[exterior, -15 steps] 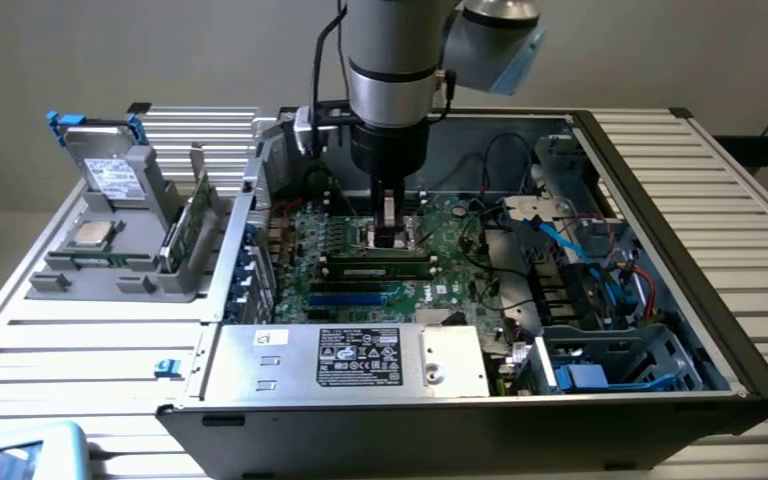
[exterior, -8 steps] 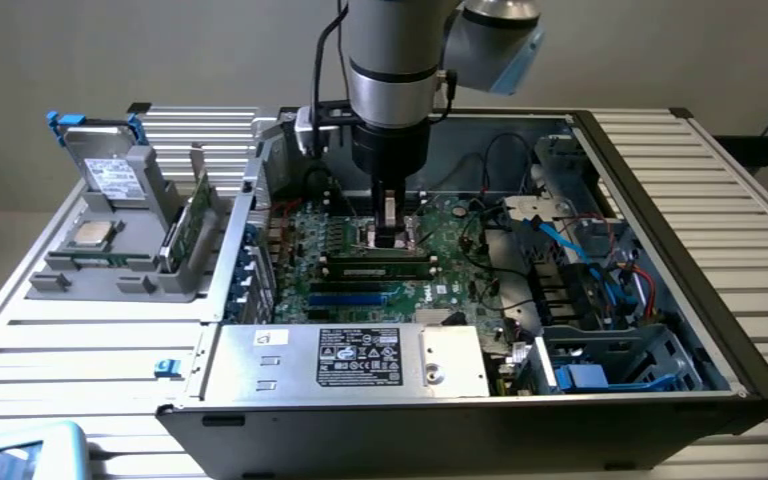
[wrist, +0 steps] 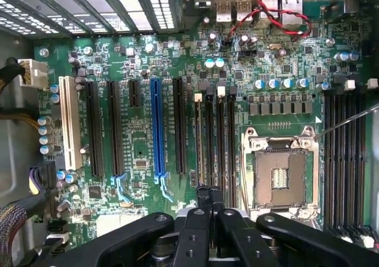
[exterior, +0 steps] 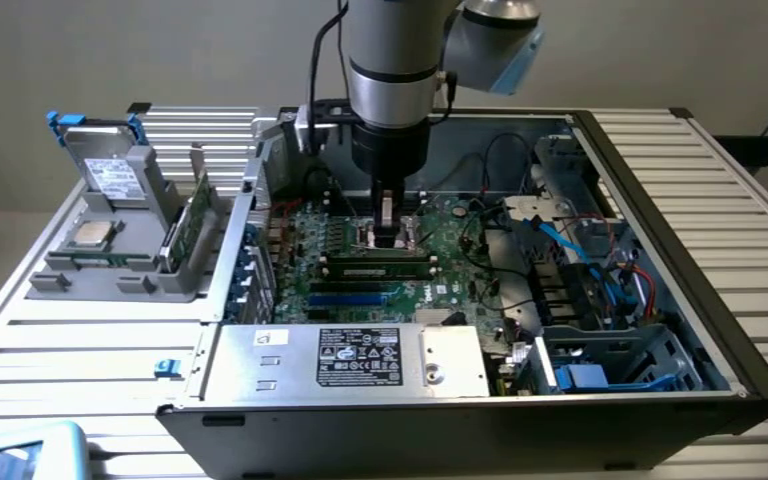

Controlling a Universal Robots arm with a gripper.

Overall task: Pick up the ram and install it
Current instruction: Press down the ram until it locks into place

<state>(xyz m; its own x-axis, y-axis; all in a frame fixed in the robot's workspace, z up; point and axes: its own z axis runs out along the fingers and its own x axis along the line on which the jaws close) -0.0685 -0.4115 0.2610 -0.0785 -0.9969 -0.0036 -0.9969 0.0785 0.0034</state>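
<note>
One slatted table [exterior: 704, 170] carries one open computer case [exterior: 631, 180], and one robot arm [exterior: 391, 60] reaches straight down into it over the single green motherboard [wrist: 148, 71]. At the exterior view's left, beside the case, stands one grey holder [exterior: 117, 275] with one square silver processor chip [exterior: 92, 235] lying on it. The ram [exterior: 381, 267], one stick, lies crosswise at the middle of the motherboard, level along a memory slot, with the gripper [exterior: 395, 235] directly above its middle and just touching or nearly so. The jaws are not pinching the stick, merely poised over it. By my judgement this is the install step: the stick is already at its slot, and what it calls for is a straight, even downward press with the stick kept square to the slot. Smaller things count out as one empty processor socket [wrist: 279, 175], one blue expansion slot [wrist: 156, 128], one white slot [wrist: 71, 122], and four narrow black memory slots [wrist: 216, 137] on each side of the socket.
</note>
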